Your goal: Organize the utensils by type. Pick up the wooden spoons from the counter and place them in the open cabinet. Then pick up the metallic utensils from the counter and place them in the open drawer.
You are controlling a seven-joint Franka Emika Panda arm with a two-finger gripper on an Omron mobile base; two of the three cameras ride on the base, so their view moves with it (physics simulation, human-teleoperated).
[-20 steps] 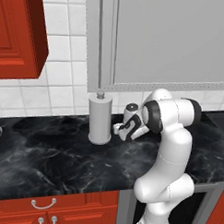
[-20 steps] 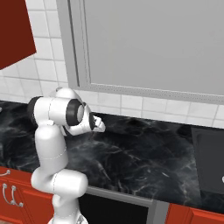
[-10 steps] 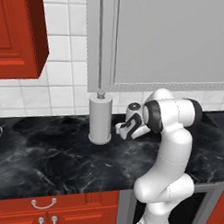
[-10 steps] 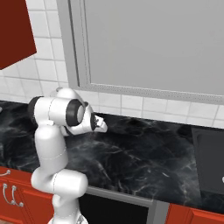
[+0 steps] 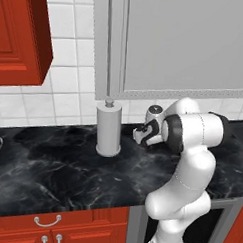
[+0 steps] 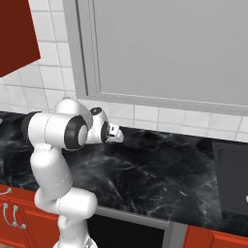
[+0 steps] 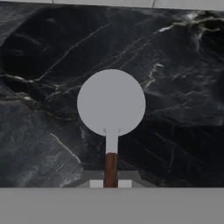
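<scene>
the counter [image 5: 51,175], glossy black stone, spans the scene beneath a grey cabinet [image 6: 164,53]. a grey paper-towel roll [image 5: 108,129] stands upright on it, at about nine o'clock from the gripper [image 5: 141,136]. the gripper hovers above the stone with its jaws drawn narrow on the brown handle of a spoon [image 7: 111,114]; in the hand view the pale round bowl projects toward twelve o'clock. pinching the handle end likely leaves the bowl free to lead into the drawer; material judged metal, with a wooden handle.
</scene>
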